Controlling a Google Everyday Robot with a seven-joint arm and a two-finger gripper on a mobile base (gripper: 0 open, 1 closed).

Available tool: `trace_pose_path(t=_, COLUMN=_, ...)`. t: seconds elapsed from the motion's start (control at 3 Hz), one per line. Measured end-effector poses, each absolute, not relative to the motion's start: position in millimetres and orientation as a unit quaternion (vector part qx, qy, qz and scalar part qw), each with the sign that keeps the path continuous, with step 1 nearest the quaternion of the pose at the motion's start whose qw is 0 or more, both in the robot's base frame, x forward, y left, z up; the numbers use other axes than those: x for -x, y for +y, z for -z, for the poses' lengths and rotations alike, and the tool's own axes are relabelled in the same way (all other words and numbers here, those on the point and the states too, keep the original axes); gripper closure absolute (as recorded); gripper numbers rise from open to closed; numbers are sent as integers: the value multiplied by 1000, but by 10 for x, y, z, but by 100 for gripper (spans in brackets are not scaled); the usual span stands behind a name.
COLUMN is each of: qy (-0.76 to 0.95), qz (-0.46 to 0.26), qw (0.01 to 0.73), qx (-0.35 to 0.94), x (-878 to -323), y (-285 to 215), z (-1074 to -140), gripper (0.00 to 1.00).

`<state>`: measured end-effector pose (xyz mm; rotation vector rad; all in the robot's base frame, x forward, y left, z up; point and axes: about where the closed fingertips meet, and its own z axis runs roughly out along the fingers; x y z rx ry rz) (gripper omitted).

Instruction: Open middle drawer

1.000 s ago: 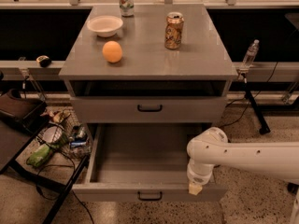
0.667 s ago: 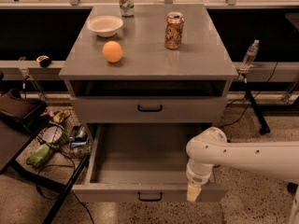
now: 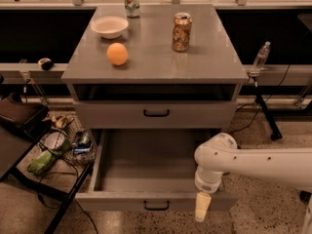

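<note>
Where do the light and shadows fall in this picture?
Camera view: dim warm light from above, soft sheen on the cabinet top, deep shadow in the recess beneath it; the open middle drawer darkens rearward; the pale end effector hangs by its front right corner.

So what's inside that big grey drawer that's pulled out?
Nothing I can see: the wide grey pulled-out drawer shows only bare grey floor. The white robot arm covers one front corner, so that bit is hidden. The cream tool hangs at the drawer's front edge.

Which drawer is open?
The middle drawer, pulled far out under the shut drawer; its grey inside shows. The tool hangs by its front edge.
</note>
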<state>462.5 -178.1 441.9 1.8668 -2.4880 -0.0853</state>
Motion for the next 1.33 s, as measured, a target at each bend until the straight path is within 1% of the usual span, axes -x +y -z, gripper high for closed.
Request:
trace_pose_path(t=0.33, qy=-795, qz=33, qw=37, qx=-605, x=-4290, y=-1860, z=-4318, gripper=18)
trace_pose_path(t=0.67, qy=-800, qz=42, qw=54, qx=-596, x=-3803, y=-1895, z=-4288, gripper=49)
trace_pose_path(t=1.0, qy=-801, qz=42, qw=54, qx=-595, x=-3805, y=-1897, z=-4337, gripper=72)
trace_pose_path(t=1.33, qy=-804, qz=44, qw=50, qx=-591, x=-3780, y=-1898, z=-4367, gripper=68)
